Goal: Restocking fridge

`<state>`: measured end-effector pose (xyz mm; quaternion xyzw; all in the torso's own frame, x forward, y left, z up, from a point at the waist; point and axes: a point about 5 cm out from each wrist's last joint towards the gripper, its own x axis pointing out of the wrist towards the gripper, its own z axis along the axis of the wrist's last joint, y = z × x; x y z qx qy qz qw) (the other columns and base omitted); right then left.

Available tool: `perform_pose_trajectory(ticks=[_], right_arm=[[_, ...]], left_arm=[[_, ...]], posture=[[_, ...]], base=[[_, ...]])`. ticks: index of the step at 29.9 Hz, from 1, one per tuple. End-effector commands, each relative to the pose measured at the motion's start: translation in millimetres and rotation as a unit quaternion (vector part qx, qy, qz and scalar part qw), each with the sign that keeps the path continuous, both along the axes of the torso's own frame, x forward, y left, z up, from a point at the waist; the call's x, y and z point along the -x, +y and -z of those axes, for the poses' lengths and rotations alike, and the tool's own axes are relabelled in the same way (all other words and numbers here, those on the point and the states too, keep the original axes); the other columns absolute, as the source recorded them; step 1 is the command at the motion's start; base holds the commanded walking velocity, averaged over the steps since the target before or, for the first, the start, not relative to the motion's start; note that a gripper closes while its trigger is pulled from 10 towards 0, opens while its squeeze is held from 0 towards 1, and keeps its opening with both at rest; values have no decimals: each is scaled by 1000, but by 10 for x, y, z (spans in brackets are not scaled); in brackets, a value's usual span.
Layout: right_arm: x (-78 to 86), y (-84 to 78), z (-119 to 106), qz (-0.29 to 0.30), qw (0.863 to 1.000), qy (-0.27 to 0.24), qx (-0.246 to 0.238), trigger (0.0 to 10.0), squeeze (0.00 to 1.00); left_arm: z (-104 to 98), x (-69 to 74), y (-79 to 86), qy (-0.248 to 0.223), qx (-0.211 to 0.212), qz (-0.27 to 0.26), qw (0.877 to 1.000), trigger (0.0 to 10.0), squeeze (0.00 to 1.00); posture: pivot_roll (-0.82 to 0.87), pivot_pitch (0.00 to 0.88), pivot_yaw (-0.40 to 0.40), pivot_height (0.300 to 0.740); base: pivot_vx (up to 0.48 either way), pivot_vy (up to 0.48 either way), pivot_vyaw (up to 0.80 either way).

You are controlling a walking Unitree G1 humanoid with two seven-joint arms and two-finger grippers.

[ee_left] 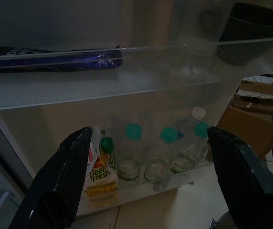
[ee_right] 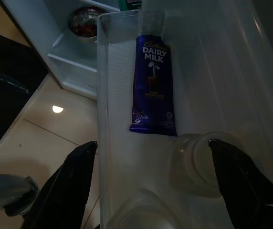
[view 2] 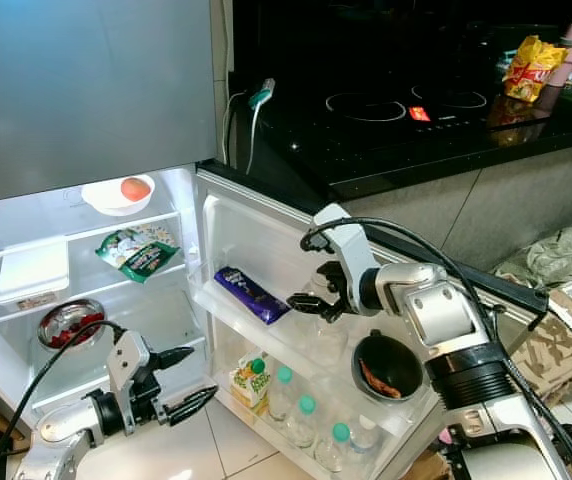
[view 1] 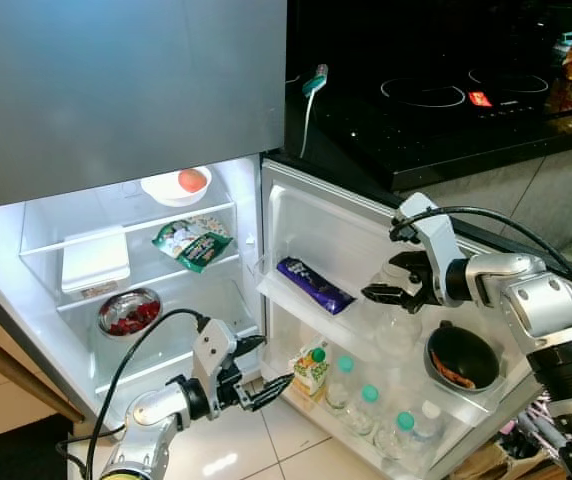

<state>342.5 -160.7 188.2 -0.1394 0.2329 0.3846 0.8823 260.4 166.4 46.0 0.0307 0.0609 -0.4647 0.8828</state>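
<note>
Jar [ee_right: 198, 164], clear and likely slippery and fragile, stands on the door shelf [view 1: 296, 300] mid-rail beside the chocolate [view 1: 313, 284]; right gripper [view 1: 391, 293] hovers spread, holding nothing. Grip its neck. Left gripper [view 1: 261, 372] spread, empty.

Both eye views look forward and down from the head onto the open fridge [view 1: 146, 280] and its door [view 2: 296, 300], sharing nearly the same scene. The left wrist view faces the door's lower shelf of bottles [ee_left: 160, 148] from low and close. The right wrist view looks down, close, on the upper door shelf and chocolate bar [ee_right: 153, 86].
</note>
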Motion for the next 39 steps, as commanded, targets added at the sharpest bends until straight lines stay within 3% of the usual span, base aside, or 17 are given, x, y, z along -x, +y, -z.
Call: perform_pose_trajectory(ticks=[1,18,23,28,31,39], right_arm=[[34,5,14,-5,1000,7,10,10000,0],[253,238,113,-80,996,35,22,10000,0],[189,238,46,-62,998,21,5,10000,0],[33,139,10,9,1000,7,-2,10000,0],[-9,62,97,42,999,16,24,10000,0],[20,51,231,56,996,39,57,10000,0]], left_arm=[[28,22,-1,6,-5,2,1000,10000,0],[13,7,-4,1,-6,-1,1000,10000,0],[8,1,-4,0,-7,0,1000,10000,0],[4,-3,-4,0,-7,0,1000,10000,0],[4,-2,-4,0,-8,1,1000,10000,0],[3,-2,-4,-1,-8,1,1000,10000,0]], posture=[[-100,0,-47,740],[-102,0,-51,740],[-102,0,-51,740],[-102,0,-50,740],[-102,0,-50,740],[-100,0,-50,740]], base=[[0,0,0],[0,0,0],[0,0,0],[0,0,0],[0,0,0],[0,0,0]])
